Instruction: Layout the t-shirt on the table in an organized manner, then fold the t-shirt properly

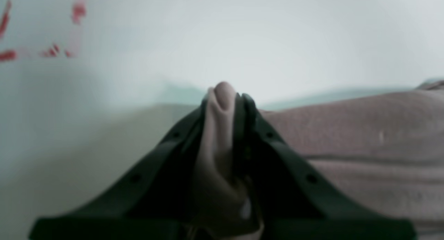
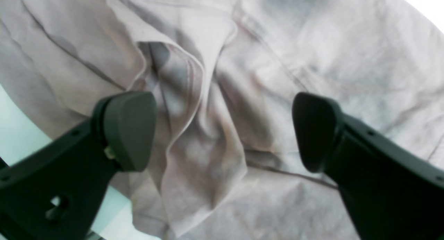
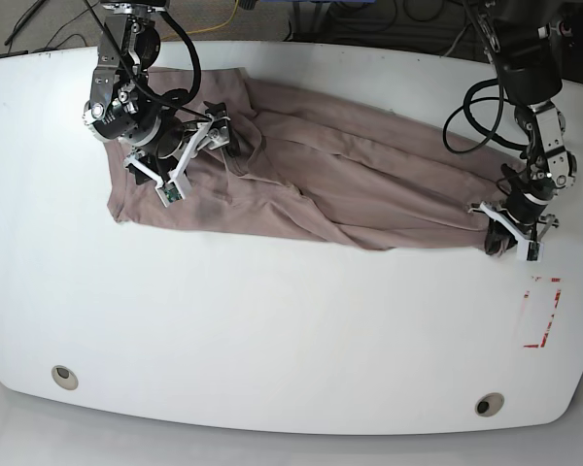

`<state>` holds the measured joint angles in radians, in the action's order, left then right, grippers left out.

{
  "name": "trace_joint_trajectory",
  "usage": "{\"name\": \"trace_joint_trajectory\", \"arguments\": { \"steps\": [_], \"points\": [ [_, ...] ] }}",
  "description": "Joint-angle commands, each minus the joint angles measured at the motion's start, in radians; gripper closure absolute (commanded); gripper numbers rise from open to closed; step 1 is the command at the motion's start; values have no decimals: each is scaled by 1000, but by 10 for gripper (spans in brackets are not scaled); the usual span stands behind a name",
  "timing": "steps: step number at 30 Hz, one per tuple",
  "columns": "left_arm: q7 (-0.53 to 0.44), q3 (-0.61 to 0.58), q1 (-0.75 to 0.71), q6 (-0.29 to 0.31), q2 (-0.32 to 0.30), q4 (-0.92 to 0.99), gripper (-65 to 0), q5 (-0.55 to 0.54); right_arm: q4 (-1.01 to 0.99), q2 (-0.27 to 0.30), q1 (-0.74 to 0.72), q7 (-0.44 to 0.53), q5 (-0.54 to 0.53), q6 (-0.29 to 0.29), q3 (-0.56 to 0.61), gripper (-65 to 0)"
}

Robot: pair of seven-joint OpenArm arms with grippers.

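We see the left gripper (image 1: 225, 94) pinching the wrinkled mauve-brown t-shirt (image 3: 350, 184) on the smooth white table (image 3: 272, 320); the right gripper (image 2: 222, 129) hangs wide above the fabric.

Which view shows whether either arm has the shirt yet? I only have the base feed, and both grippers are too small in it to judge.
Observer: The left wrist view. The left gripper is shut on a pinched fold of the t-shirt.
Operator: And the other arm?
Observer: The right gripper is wide open, with its fingers on either side of a raised crease and nothing pinched.
Operator: Is the left grip at the edge of the cloth?
Observer: Yes. In the left wrist view, bare table lies just beyond the pinched fold, with the red tape mark further off.
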<state>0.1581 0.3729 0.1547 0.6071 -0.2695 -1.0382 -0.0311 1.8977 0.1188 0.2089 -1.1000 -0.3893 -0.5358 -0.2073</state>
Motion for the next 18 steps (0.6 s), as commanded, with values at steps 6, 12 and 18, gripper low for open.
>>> {"name": "trace_joint_trajectory", "arguments": {
  "steps": [6, 12, 18],
  "points": [
    [-27, 2, -30, 1, -15, -144, -167, -16, -14, 5, -9, 21, -13, -5, -1, -595],
    [-27, 2, -74, 3, -14, -227, -344, -17, -28, 5, -10, 21, -13, -7, -1, -595],
    [-27, 2, -140, 3, -14, -313, -398, -17, -27, 5, -10, 21, -13, -7, -1, -595]
  ]
}}
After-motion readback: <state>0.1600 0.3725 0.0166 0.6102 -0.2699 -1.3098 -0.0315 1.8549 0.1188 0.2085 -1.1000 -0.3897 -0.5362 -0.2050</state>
